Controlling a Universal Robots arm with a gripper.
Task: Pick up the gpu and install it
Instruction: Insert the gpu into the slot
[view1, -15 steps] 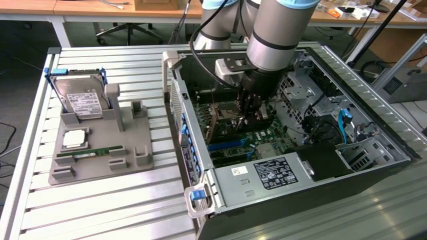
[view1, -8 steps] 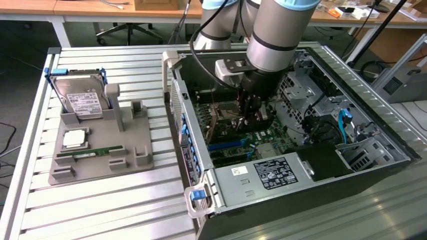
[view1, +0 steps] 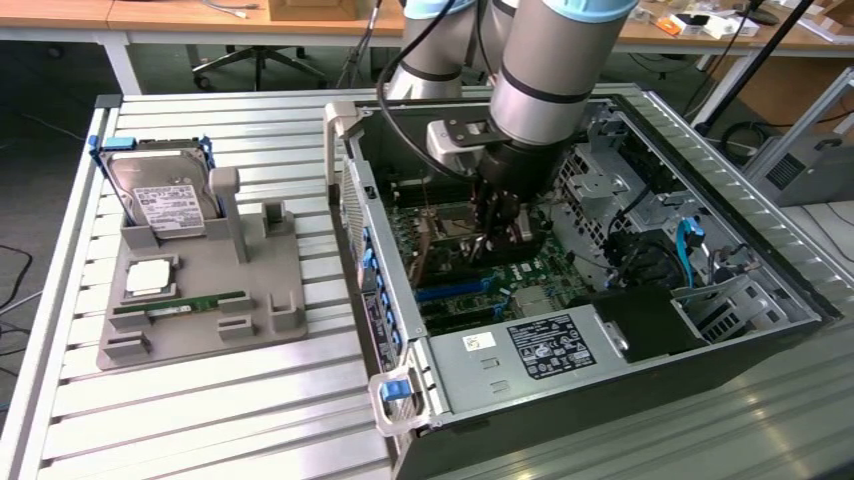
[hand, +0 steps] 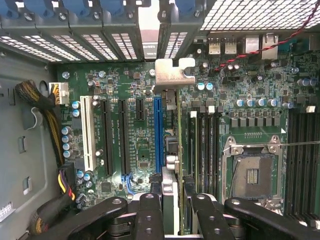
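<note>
In the wrist view the gpu is seen edge-on: a thin green board edge ending in a silver bracket near the case's rear slot covers. My gripper is shut on it, one black finger on each face. The card hangs upright just over the motherboard, beside the long blue slot and between it and the black memory slots. In the exterior view the gripper reaches down inside the open computer case, over the middle of the board; the card there is mostly hidden by the fingers.
A grey holder at the exterior view's left carries a silver hard drive, a processor chip and a slim green memory stick. Inside the case are the power supply, a CPU socket and cable bundles.
</note>
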